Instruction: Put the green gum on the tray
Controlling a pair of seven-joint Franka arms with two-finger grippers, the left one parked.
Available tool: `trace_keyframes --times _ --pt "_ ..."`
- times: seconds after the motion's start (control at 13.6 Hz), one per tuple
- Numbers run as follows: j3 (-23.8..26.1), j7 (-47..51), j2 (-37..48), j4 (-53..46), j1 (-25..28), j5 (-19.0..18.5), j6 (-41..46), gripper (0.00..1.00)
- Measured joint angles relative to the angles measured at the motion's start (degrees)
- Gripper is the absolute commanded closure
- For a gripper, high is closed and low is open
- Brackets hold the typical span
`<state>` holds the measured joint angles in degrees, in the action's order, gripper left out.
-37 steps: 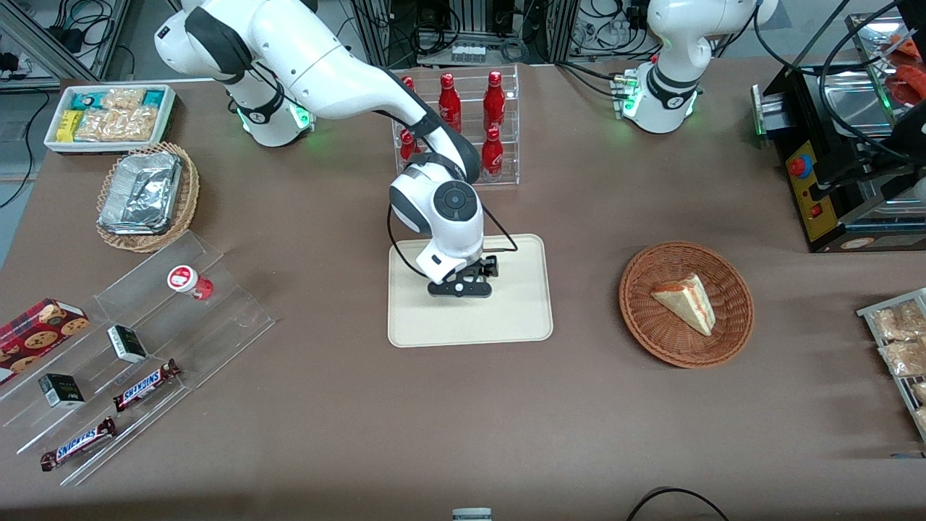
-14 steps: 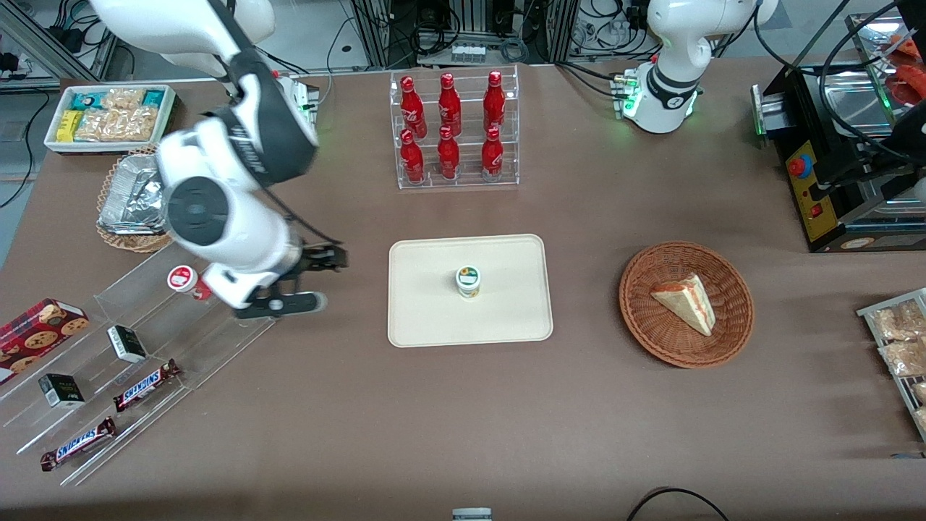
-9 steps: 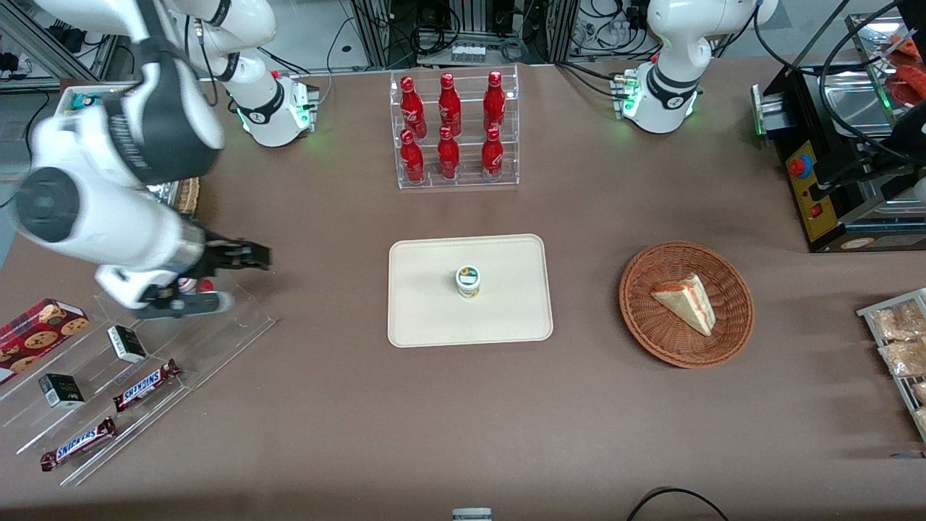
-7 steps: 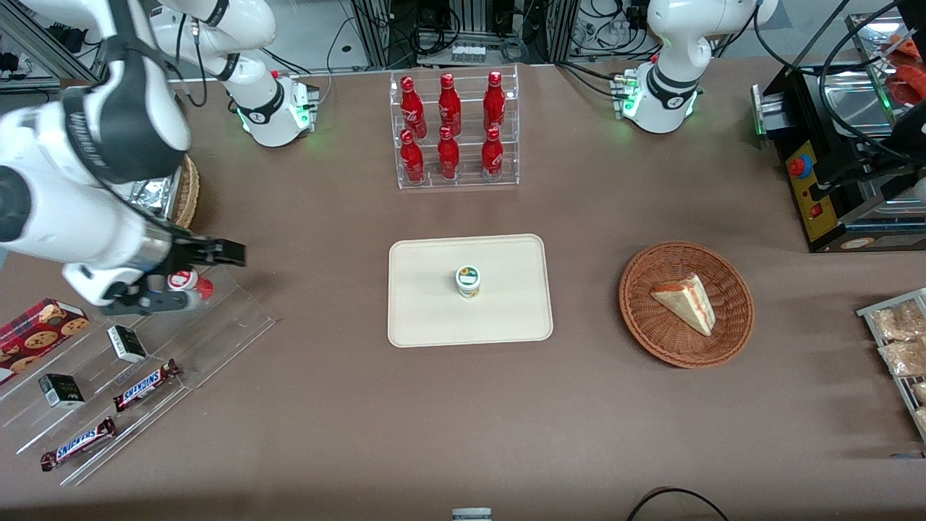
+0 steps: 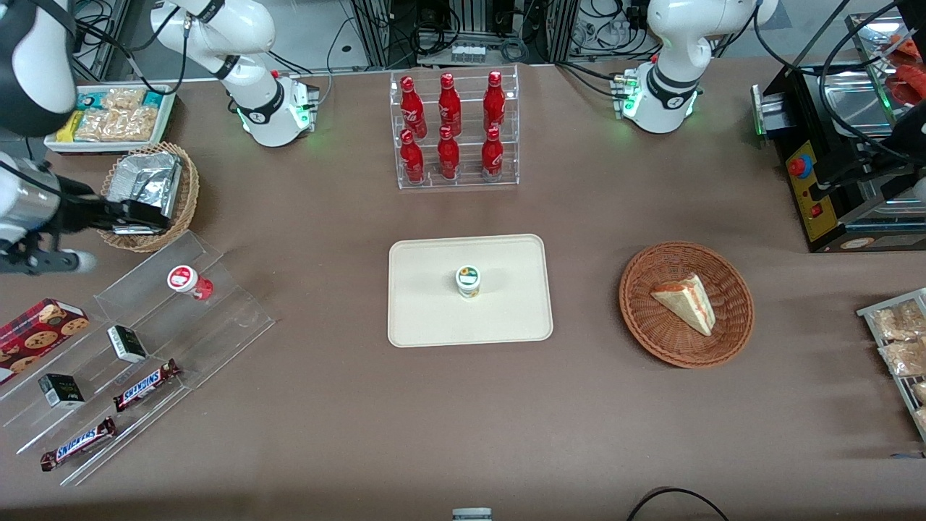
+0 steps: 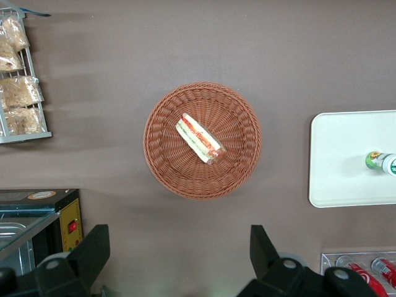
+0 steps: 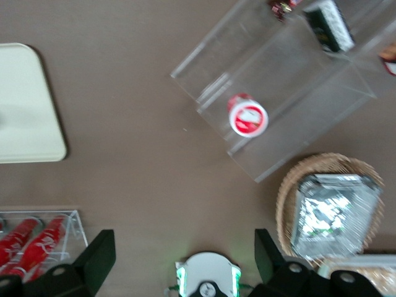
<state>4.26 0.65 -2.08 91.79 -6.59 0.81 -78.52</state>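
Observation:
The green gum [image 5: 468, 281] stands upright near the middle of the cream tray [image 5: 434, 322], with nothing holding it. Both also show in the left wrist view, the gum [image 6: 380, 162] on the tray [image 6: 346, 185]. My gripper [image 5: 130, 239] is open and empty. It hangs high over the working arm's end of the table, beside the foil-filled wicker basket [image 5: 148, 192] and well away from the tray. In the right wrist view the gripper [image 7: 184, 241] is wide open above bare table, and only a corner of the tray [image 7: 25, 111] shows.
A red-lidded gum bottle [image 5: 184, 281] stands on the clear acrylic stand [image 5: 217, 318] with candy bars and small boxes; it also shows in the right wrist view [image 7: 247, 116]. A rack of red bottles [image 5: 452, 130] stands farther from the camera than the tray. A wicker basket with a sandwich [image 5: 686, 304] lies toward the parked arm.
My gripper let go of the green gum on the tray, rose, and swung away to the working arm's end of the table. The gum stays upright on the tray.

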Motion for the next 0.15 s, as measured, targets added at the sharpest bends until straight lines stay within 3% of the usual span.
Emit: trace_keyframes --times 0.15 --pt "0.09 0.17 2.03 -0.01 0.11 -1.16 3.20 0.00"
